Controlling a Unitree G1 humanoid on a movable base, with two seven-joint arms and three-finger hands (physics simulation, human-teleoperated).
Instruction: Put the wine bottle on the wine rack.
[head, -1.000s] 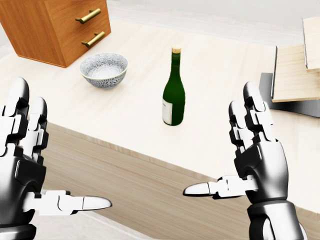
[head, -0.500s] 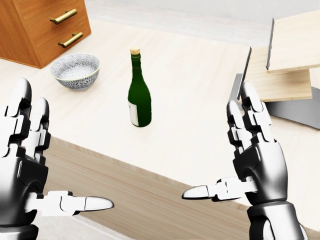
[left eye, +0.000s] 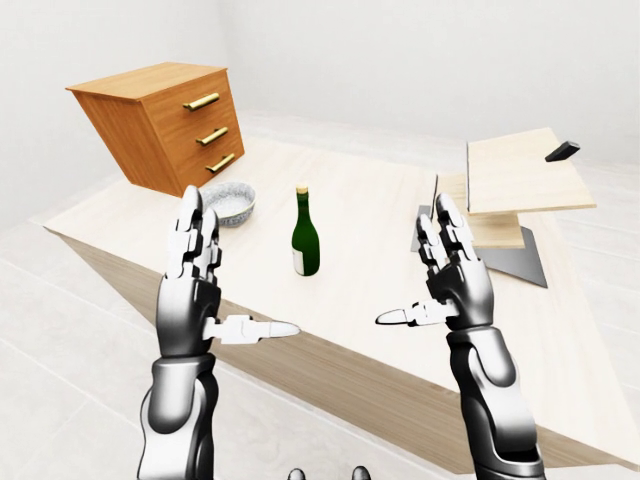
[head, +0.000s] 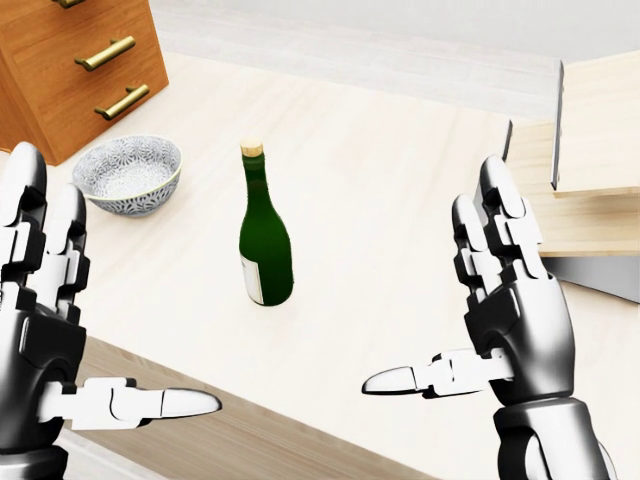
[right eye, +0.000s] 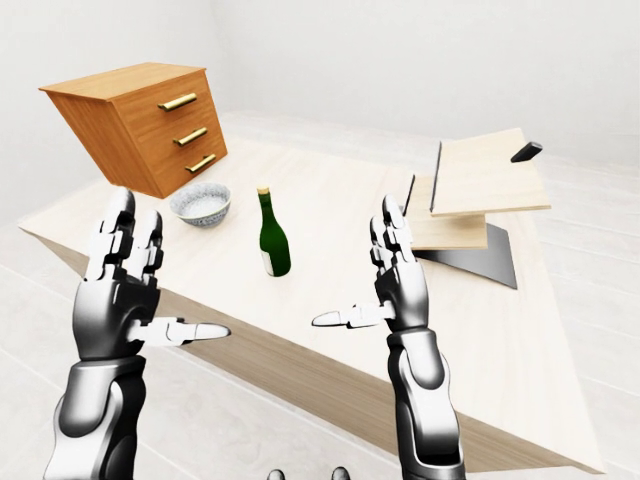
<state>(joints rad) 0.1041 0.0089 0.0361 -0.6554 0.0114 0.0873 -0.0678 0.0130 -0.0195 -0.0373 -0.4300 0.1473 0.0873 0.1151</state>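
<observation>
A green wine bottle (head: 265, 250) with a tan cork and a white label stands upright on the light wooden table (head: 400, 180), near its middle. The wine rack (left eye: 515, 190), tilted light wooden boards on a dark base, stands at the right of the table. My left hand (head: 110, 310) is open, fingers up and thumb out, below and left of the bottle. My right hand (head: 435, 285) is open in the same pose, right of the bottle and in front of the rack. Neither hand touches anything.
A brown chest of drawers (left eye: 165, 125) with brass handles stands at the table's left end. A patterned bowl (head: 128, 172) sits beside it, left of the bottle. A small dark object (left eye: 562, 151) lies on the rack's top board. The table's near edge (left eye: 330, 360) runs under my hands.
The camera has moved: the whole picture shifted left and then down, and the bottle and table look nearer. Both hands keep the same open pose.
</observation>
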